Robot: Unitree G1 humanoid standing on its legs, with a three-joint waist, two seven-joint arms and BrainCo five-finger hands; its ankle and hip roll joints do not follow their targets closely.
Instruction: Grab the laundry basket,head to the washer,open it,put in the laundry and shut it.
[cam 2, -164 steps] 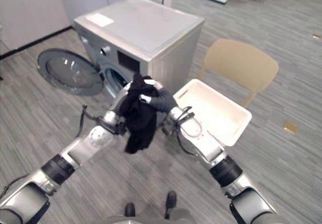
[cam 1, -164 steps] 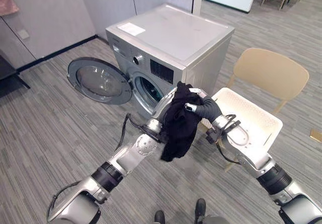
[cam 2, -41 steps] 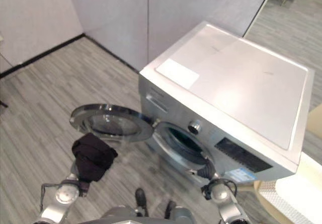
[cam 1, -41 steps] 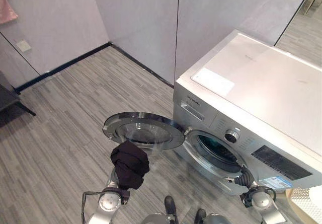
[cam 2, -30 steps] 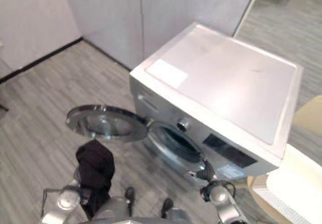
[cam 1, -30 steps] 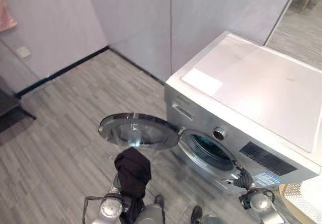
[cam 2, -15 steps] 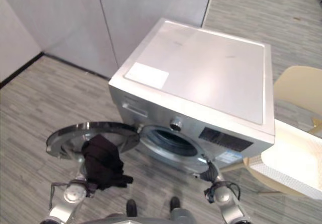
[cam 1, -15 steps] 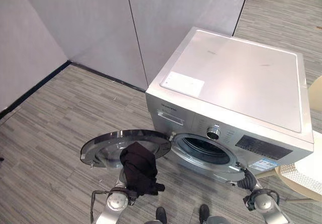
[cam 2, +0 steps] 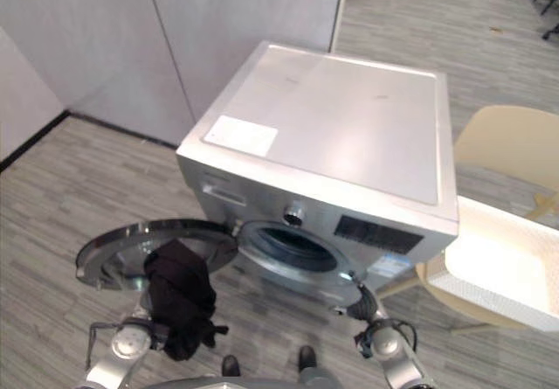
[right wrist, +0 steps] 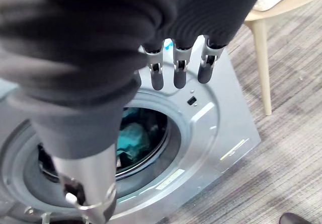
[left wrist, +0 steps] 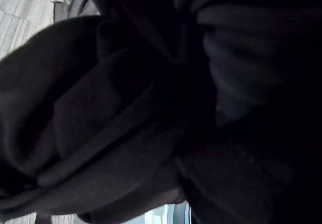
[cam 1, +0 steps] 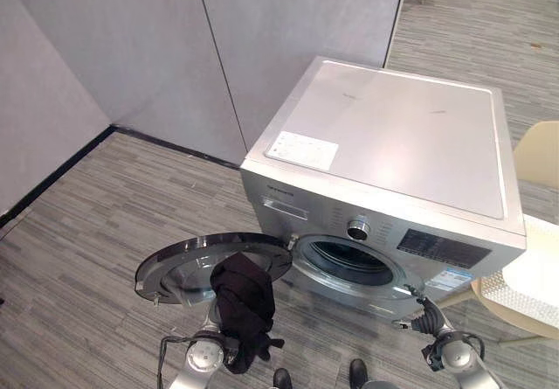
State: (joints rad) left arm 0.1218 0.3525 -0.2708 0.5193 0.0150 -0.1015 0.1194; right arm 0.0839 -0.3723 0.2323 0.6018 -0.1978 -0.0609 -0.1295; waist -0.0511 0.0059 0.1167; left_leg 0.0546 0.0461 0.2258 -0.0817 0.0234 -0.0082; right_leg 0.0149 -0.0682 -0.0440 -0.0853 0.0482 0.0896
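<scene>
Black garment (cam 1: pixel 242 306) draped over left hand (fingers hidden), beside washer door (cam 1: pixel 179 269)

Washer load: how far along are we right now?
Done: the washer stands with its door swung open, and something teal already lies in the drum. In hand: the black garment bunched at the left hand, in front of the open door. The right hand hangs open by the drum opening. Left: put the garment in, shut the door.
</scene>
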